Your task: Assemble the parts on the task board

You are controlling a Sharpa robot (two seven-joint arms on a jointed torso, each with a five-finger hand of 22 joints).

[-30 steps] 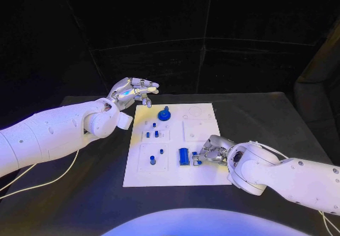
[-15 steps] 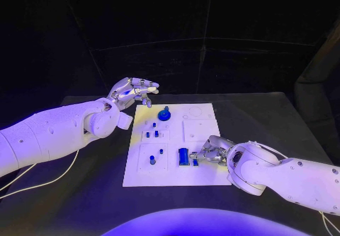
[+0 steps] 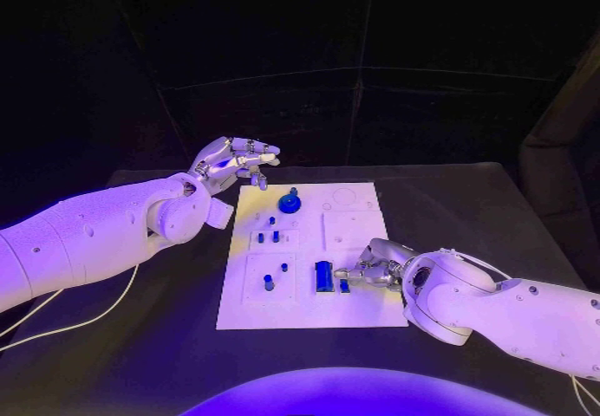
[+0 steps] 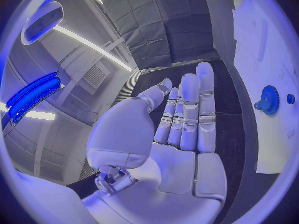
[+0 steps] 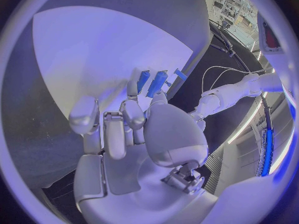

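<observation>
Blue parts: seven-ish on the white task board (image 3: 356,308) | right hand (image 3: 371,268) fingertips pinching small block (image 3: 344,285) beside long bar (image 3: 324,276) | left hand (image 3: 234,161) spread, holding nothing, just off gear (image 3: 290,204)

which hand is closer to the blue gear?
Left. The left hand hovers just off the task board's far corner beside the blue gear; the right hand is down at the near right edge.

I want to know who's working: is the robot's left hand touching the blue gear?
Apart. In the head view, the left hand hovers open beyond the task board's corner, white board between it and the blue gear.
</observation>
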